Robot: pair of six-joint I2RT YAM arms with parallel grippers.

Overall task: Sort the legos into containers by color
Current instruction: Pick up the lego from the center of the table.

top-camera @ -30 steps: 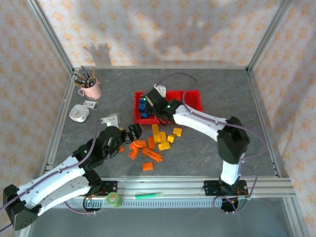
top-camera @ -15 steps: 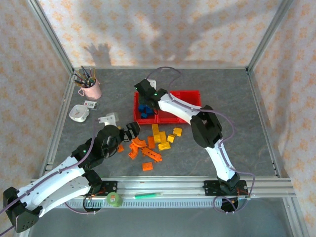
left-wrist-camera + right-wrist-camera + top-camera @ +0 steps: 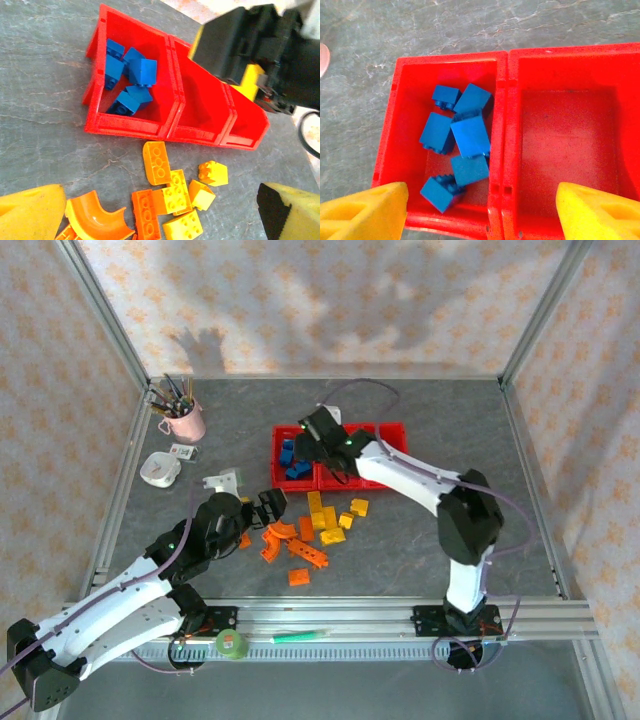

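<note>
**Blue bricks binned, both grippers spread**

At far left a pink cup of pens [image 3: 183,420] stands on the grey mottled tabletop [image 3: 430,410]. The left gripper [image 3: 268,507] hangs raised with its jaws spread and empty, just beside the loose yellow and orange plastic bricks [image 3: 312,528]. These lie on the table in front of the row of three red plastic bins [image 3: 400,430]. Six blue bricks [image 3: 465,135] sit in the leftmost bin. The right gripper [image 3: 312,432] hovers above the left and middle bins, fingers wide apart, gripping nothing.

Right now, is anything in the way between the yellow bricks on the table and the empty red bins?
Yes. The open right gripper hangs above the red plastic bins, over the blue-filled and middle ones. On the table nothing separates the yellow plastic bricks from them.
</note>
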